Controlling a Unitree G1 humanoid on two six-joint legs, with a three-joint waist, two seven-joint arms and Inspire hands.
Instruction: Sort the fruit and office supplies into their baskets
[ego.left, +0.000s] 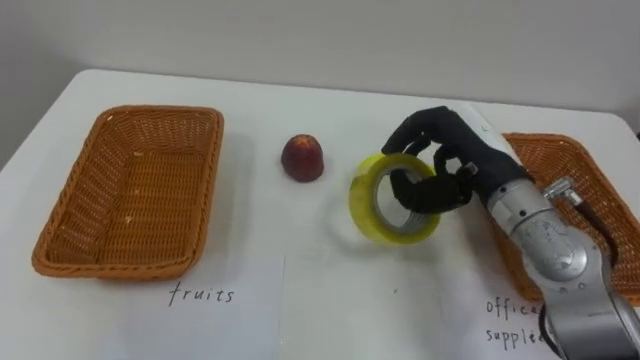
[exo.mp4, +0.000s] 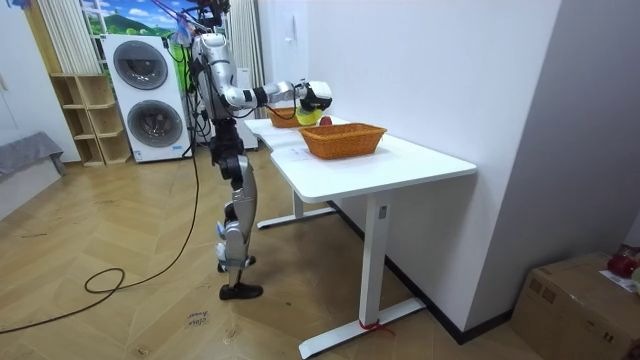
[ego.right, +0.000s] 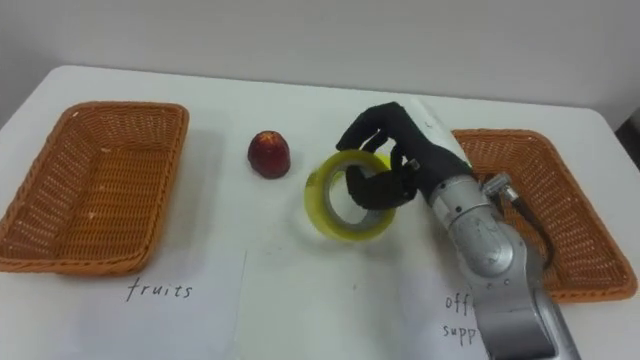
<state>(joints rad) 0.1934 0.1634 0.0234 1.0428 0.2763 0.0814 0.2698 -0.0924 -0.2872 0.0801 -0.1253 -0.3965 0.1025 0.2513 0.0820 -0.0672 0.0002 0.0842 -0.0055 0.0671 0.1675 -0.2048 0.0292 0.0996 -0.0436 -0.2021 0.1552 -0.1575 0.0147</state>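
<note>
A yellow tape roll (ego.left: 365, 205) is gripped in the robot's right hand (ego.left: 455, 160), whose dark fingers are curled over the roll's upper rim and through its hole. The roll is held on edge, low over the white table (ego.left: 300, 90), between a red fruit (ego.left: 302, 158) and the wicker basket on the right (ego.left: 550, 150); whether its lower rim touches the tabletop cannot be told. The fruit is seen lying on the table, apart from the roll and just right of the wicker basket on the left (ego.left: 70, 210). A handwritten paper label (ego.left: 200, 295) is laid in front of each basket. In the room view, the robot is shown standing upright at the table's long side, its right arm stretched out over the tabletop.
</note>
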